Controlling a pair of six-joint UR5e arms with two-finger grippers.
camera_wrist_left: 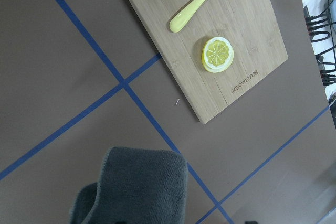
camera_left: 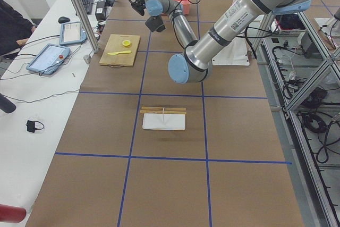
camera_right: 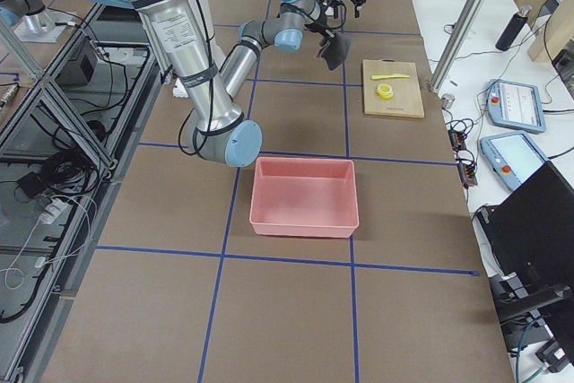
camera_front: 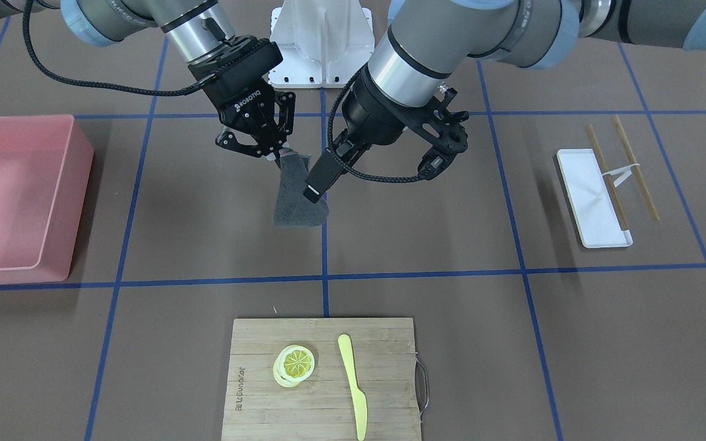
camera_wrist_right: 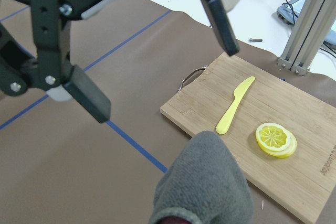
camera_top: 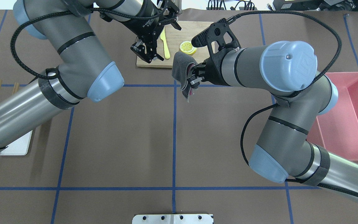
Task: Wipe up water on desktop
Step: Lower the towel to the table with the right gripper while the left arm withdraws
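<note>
We see the tabletop (camera_front: 426, 233), brown and crossed by blue tape lines, stretching under both hands. Above its middle, the right hand (camera_front: 279, 153) has its fingers pinched on the top corner of a grey cloth (camera_front: 295, 196), which hangs straight down from that hand over a tape crossing. The left hand (camera_wrist_right: 163, 74) hovers just beside the cloth with its fingers spread wide, gripping nothing. Beyond both hands, away from the robot's base, lies a board (camera_front: 322, 380) carrying a lemon slice (camera_front: 295, 362) and a yellow knife (camera_front: 353, 383). Well out past the right hand sits a pink bin (camera_front: 16, 196). Well out past the left hand we find a white tray (camera_front: 592, 202) with chopsticks (camera_front: 635, 168).
</note>
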